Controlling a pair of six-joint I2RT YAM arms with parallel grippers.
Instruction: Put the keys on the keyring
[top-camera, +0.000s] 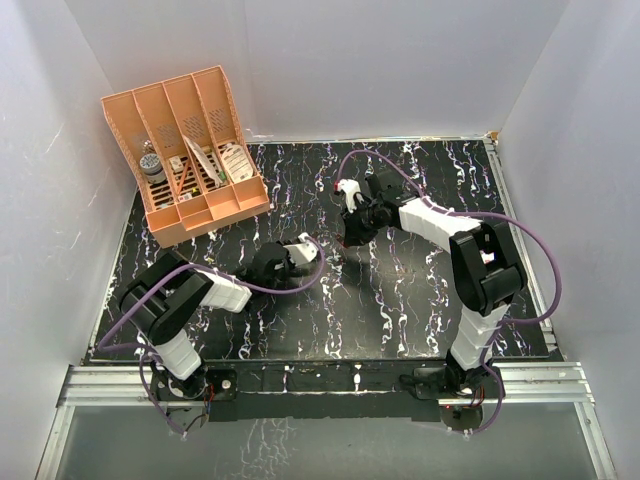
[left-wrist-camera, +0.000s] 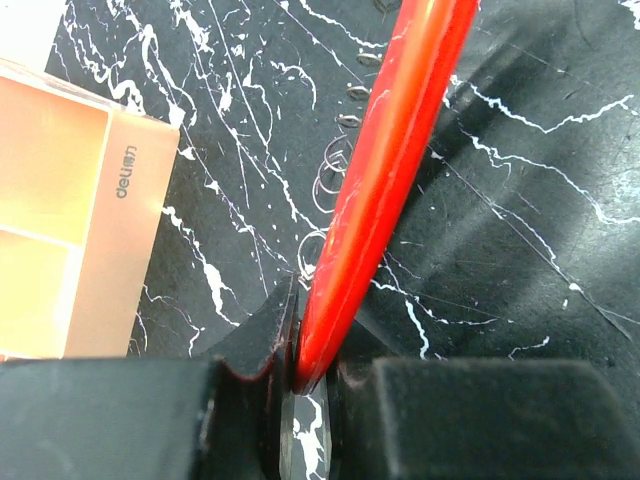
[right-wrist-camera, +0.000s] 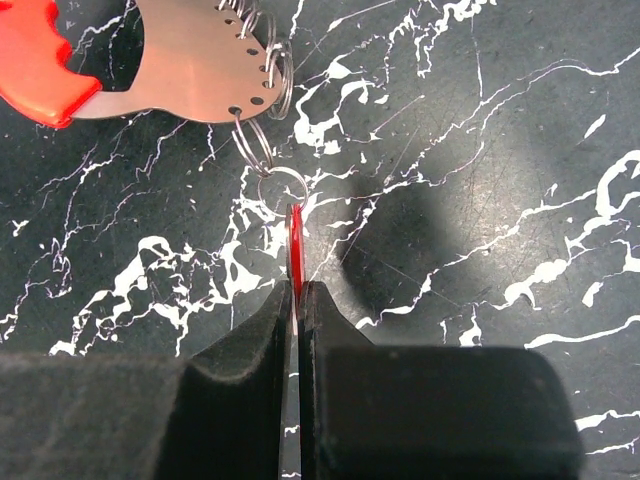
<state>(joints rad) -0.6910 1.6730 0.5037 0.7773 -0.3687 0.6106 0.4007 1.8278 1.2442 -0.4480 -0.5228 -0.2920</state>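
Note:
My left gripper (left-wrist-camera: 310, 345) is shut on the lower end of the keyring's red rim (left-wrist-camera: 385, 170), which slants up and right above the table. The keyring (right-wrist-camera: 190, 60) shows in the right wrist view as a silver plate with a red end and several small wire rings (right-wrist-camera: 262, 60) along its edge. My right gripper (right-wrist-camera: 298, 295) is shut on the keys (right-wrist-camera: 296, 245), a thin red piece seen edge-on. Its tip meets a small wire ring (right-wrist-camera: 283, 187) hanging from the plate. In the top view the left gripper (top-camera: 298, 252) and right gripper (top-camera: 345, 232) stand close together mid-table.
A peach desk organizer (top-camera: 190, 150) with several slots holding small items stands at the back left, and its edge (left-wrist-camera: 60, 220) shows in the left wrist view. The black marbled tabletop (top-camera: 420, 300) is walled in white on three sides.

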